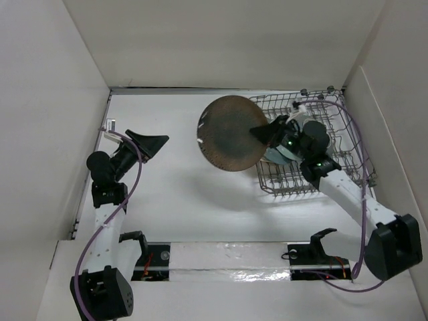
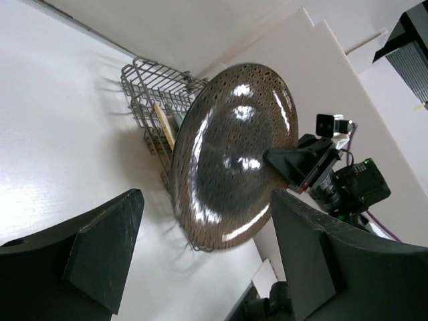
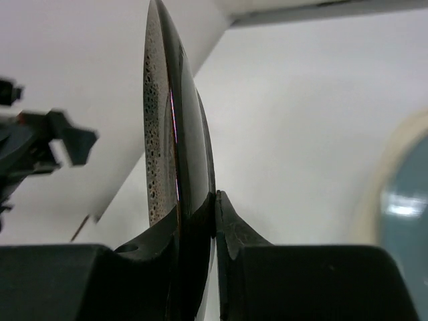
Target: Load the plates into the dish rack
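Note:
My right gripper (image 1: 262,132) is shut on the rim of the dark brown round plate (image 1: 231,132) and holds it tilted, in the air, just left of the dish rack (image 1: 287,189). In the right wrist view the plate (image 3: 177,120) stands edge-on between the closed fingers of the gripper (image 3: 215,200). A teal plate (image 1: 277,155) stands in the rack, also showing at the right of the right wrist view (image 3: 404,200). My left gripper (image 1: 154,144) is open and empty at the left, facing the plate (image 2: 231,154) and the rack (image 2: 150,83). A tan plate edge (image 2: 162,124) shows in the rack.
White walls enclose the table on the left, back and right. The rack stands in the back right corner, close to the right wall. A white taped strip (image 1: 221,257) runs along the near edge between the arm bases.

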`<state>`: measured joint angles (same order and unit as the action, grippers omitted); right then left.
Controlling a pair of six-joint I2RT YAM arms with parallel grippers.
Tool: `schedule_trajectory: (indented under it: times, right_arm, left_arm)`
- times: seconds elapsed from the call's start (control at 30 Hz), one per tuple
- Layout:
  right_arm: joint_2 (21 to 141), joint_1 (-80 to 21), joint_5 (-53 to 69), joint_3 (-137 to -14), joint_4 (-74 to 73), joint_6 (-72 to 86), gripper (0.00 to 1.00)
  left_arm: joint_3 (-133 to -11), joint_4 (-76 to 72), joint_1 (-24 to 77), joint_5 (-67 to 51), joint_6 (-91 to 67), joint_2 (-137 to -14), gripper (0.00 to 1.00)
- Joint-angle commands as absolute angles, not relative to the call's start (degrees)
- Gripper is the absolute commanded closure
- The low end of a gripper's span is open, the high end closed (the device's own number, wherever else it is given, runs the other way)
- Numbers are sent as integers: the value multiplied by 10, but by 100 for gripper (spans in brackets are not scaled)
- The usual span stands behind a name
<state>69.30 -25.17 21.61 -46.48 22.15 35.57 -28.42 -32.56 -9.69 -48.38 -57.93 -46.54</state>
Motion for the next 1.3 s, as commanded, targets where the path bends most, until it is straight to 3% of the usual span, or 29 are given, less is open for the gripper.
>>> schedule_trajectory:
  times: [0.0, 0.13, 0.27, 0.53, 0.8, 1.27]
  right_arm:
    - [612, -186, 142, -531, 232, 333, 100]
    - [563, -124, 68, -580, 130, 254, 100]
    - [540, -77, -98, -638, 17, 168, 100]
    - [598, 18, -220, -727, 15, 49, 100]
    - [719, 140, -144, -801, 12, -68, 100]
    - [837, 146, -119, -938, -127, -302, 100]
  left_arm:
    - [-325, -330, -89, -503, -550, -461, 26]
    - [-318, -341, -77, -503, -549, -468, 28]
    - [-305, -352, -67, -514, -548, -472, 41]
    - [-267, -457, -60, -555, -621, -474, 45]
    - [-254, -481, -60, -570, -637, -466, 45]
    - [-228, -574, -70, -591, -703, -491, 46]
